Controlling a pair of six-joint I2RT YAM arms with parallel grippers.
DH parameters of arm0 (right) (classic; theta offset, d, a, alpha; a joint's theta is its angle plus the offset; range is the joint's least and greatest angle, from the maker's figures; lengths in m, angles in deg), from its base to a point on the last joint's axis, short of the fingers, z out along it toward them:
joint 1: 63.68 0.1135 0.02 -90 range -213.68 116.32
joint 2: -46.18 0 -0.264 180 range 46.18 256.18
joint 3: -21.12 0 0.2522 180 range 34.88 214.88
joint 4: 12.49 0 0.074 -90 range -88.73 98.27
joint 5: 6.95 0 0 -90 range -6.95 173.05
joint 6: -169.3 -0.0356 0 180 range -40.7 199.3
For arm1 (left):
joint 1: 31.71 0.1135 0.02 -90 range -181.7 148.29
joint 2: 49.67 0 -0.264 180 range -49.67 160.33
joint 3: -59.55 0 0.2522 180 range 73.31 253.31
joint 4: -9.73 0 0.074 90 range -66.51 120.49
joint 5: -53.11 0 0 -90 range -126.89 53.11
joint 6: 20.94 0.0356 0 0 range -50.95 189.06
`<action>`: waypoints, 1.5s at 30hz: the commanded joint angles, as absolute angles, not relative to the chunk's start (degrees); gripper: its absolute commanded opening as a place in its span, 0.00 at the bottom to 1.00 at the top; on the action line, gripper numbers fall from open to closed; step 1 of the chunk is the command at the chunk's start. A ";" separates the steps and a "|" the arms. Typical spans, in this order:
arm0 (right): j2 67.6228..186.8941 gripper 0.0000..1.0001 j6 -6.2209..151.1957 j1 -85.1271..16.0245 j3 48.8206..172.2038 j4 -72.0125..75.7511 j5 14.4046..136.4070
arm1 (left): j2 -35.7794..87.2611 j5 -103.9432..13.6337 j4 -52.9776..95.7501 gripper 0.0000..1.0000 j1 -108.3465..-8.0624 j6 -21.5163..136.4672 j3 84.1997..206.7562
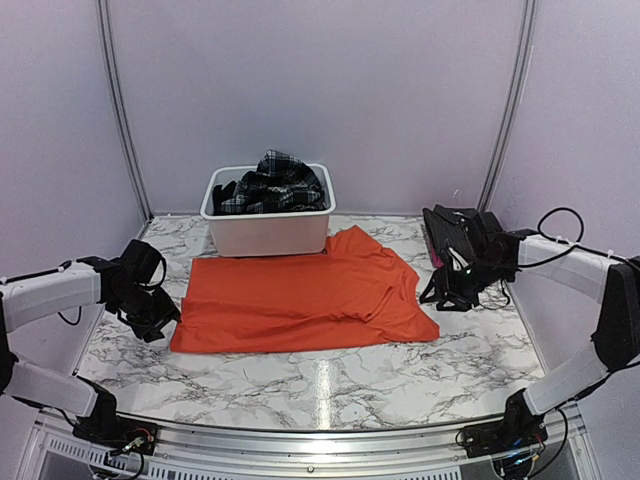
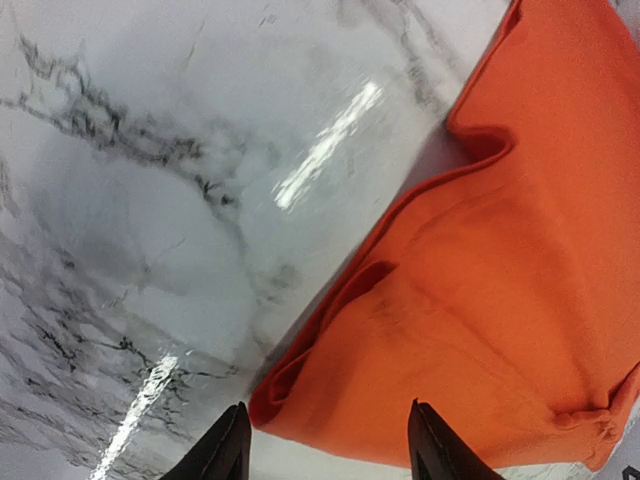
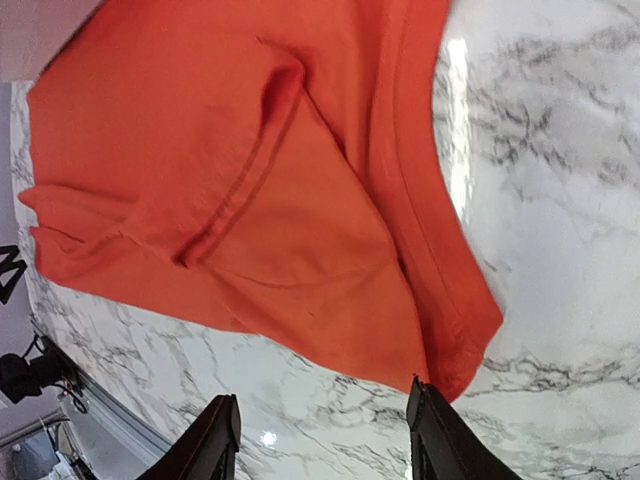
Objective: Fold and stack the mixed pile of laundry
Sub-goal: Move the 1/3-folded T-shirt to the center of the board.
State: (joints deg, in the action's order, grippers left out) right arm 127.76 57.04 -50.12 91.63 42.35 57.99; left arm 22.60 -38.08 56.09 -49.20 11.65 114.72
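The bright orange T-shirt (image 1: 300, 295) lies flat on the marble table (image 1: 320, 385), folded over on itself. Behind it, the black-and-white plaid skirt (image 1: 272, 180) is heaped in the white tub (image 1: 268, 228) with a dark cloth (image 1: 224, 192). My left gripper (image 1: 163, 320) hovers at the shirt's near left corner. In the left wrist view that gripper (image 2: 330, 452) is open just short of the orange shirt (image 2: 500, 300). My right gripper (image 1: 444, 294) hangs off the shirt's right edge. In the right wrist view it (image 3: 325, 445) is open above bare marble beside the orange hem (image 3: 270, 200).
A black object (image 1: 455, 232) sits at the back right, partly behind the right arm. Pale walls close in the table at the back and both sides. A metal rail (image 1: 320, 440) runs along the near edge.
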 commanded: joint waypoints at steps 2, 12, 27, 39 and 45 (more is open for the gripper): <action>125.47 0.52 57.95 -49.93 84.90 41.52 60.91 | 19.10 -42.39 56.06 0.55 -49.09 11.20 108.54; 131.47 0.44 60.32 -49.99 84.83 36.64 63.39 | 20.54 -45.40 50.97 0.54 -49.11 10.48 103.68; 133.26 0.38 61.78 -49.44 84.98 35.66 58.32 | 23.84 -46.77 47.13 0.40 -49.11 9.36 104.26; 135.63 0.27 63.87 -49.45 85.92 36.65 59.05 | 21.76 -41.70 52.70 0.50 -48.98 11.71 107.43; 135.65 0.01 64.38 -49.44 86.15 37.76 59.53 | 22.28 -41.42 54.18 0.50 -47.62 16.02 109.93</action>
